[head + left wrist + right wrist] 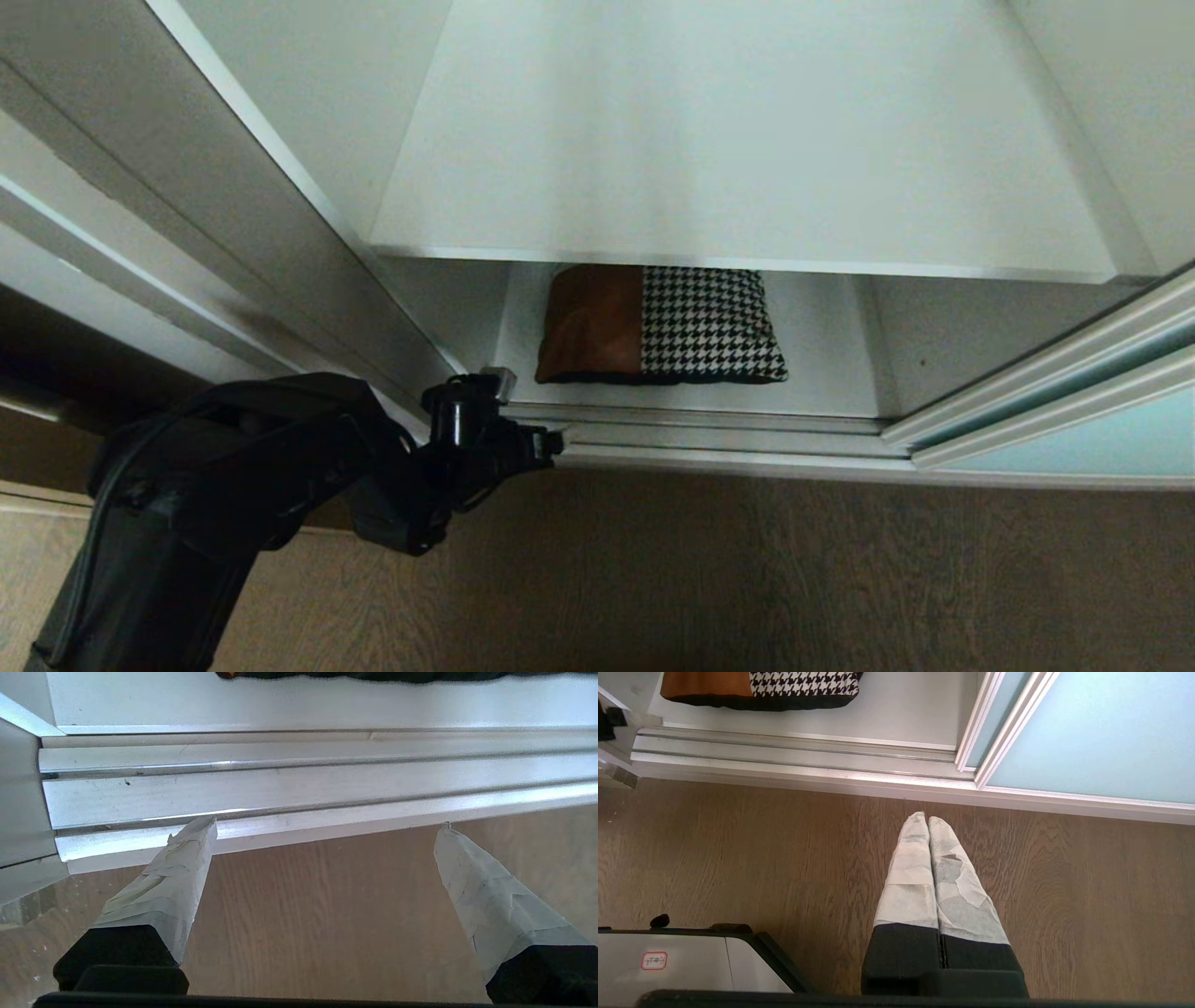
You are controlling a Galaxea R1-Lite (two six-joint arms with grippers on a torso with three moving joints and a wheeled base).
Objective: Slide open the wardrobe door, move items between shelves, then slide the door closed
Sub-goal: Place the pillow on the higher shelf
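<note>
The sliding wardrobe door (1074, 439) of pale aqua glass stands pushed to the right, so the compartment is open. A cushion, rust-brown and houndstooth over black, lies on the lower shelf (831, 373) under a bare white upper shelf (728, 140). My left gripper (530, 409) is open and empty, low at the compartment's left front corner, left of the cushion and apart from it. In the left wrist view its taped fingertips (205, 830) reach the floor track (303, 788), with the cushion's black edge (397, 675) beyond. My right gripper (928, 819) is shut, empty, over the floor.
A silver floor track (728, 439) runs along the wardrobe's front edge. The wardrobe's left frame (280, 261) rises beside my left arm. Wood floor (747, 579) lies in front. Part of my white base (682, 961) shows near the right arm. The aqua door (1101, 732) is right of the opening.
</note>
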